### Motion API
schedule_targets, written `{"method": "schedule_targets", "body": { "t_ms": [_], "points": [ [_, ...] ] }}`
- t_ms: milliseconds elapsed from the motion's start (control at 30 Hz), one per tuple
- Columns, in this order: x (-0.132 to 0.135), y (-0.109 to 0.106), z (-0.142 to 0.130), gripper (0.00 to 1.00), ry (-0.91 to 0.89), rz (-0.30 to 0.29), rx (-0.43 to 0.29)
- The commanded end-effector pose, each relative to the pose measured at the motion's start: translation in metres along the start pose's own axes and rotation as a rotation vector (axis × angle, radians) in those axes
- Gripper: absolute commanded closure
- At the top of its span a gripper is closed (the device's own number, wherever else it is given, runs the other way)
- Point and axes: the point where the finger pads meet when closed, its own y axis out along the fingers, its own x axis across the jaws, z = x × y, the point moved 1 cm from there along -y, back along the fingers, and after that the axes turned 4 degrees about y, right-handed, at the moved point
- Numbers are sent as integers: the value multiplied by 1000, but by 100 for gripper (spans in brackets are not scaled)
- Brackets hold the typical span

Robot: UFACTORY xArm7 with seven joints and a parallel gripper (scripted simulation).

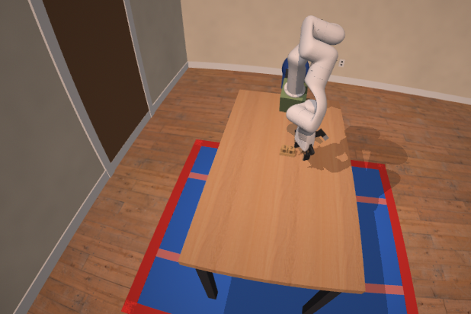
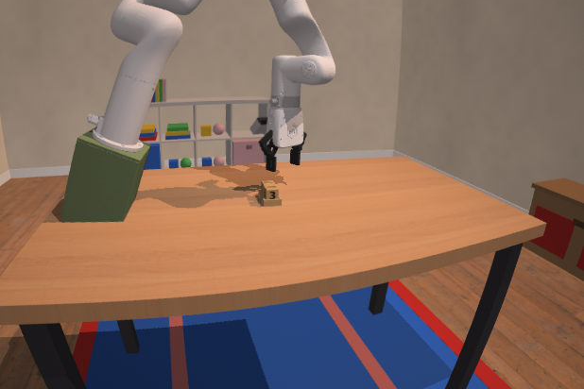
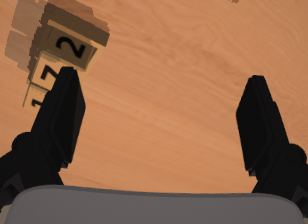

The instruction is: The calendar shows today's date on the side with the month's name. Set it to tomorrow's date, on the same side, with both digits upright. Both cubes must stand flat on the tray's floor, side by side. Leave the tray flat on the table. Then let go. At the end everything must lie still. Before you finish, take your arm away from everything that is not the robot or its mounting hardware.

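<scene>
Wrist view shows the gripper (image 3: 159, 120) spread wide with nothing between its black fingers, hanging above the bare wood of the table (image 2: 378, 215). Just beside it stands the calendar (image 2: 270, 194), its cubes in the tray, with a 7 and a 1 on top and a 3 on one end face

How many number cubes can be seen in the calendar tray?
2: one cube showing 2 on its end face and 7 on top, the other cube beside it showing 1, partly behind a gripper finger. None appear elsewhere.
</scene>
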Motion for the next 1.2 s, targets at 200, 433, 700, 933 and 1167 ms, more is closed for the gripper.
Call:
{"method": "schedule_targets", "body": {
  "t_ms": [200, 433, 700, 933, 1167],
  "points": [
    [1, -1, 0, 0, 0, -2, 0],
    [1, -1, 0, 0, 2, -2, 0],
    [-1, -1, -3, 0, 170, -2, 0],
    [-7, -1, -15, 0, 262, -2, 0],
    [-8, -1, -16, 0, 337, -2, 0]
  ]
}}
